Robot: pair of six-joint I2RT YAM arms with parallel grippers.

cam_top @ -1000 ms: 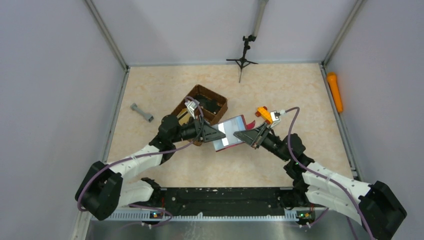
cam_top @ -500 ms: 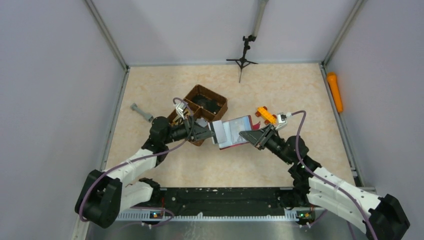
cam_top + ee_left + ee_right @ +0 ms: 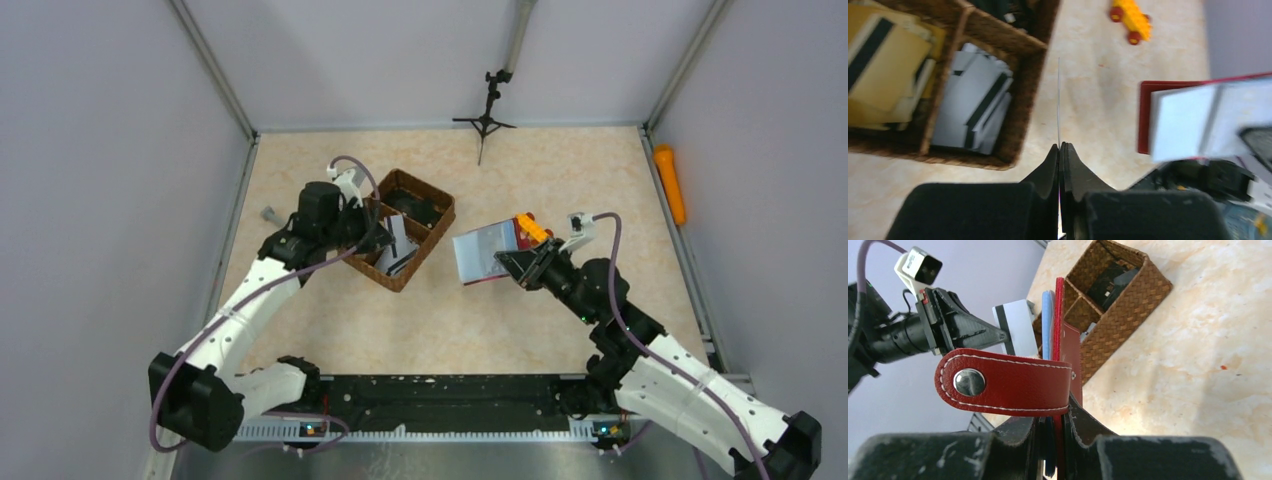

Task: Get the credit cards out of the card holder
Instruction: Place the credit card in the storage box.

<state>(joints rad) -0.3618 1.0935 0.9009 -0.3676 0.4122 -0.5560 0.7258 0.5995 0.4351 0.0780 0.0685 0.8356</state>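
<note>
Pinches card holder (image 3: pixel 488 256) in right claw (image 3: pixel 512 264), clenched on one edge, upright above surface (image 3: pixel 560 170), right of woven basket (image 3: pixel 437 213). Shows snap tab (image 3: pixel 1003 382) loose, bluish card (image 3: pixel 1047 325) tucked inside. Clamps one credit card (image 3: pixel 1059 100) edge-on in left claw (image 3: pixel 1060 149), fully closed, above basket. Finds pale striped cards (image 3: pixel 973 100) lying in basket's middle compartment. Has yellow toy car (image 3: pixel 531 228) just behind holder.
</note>
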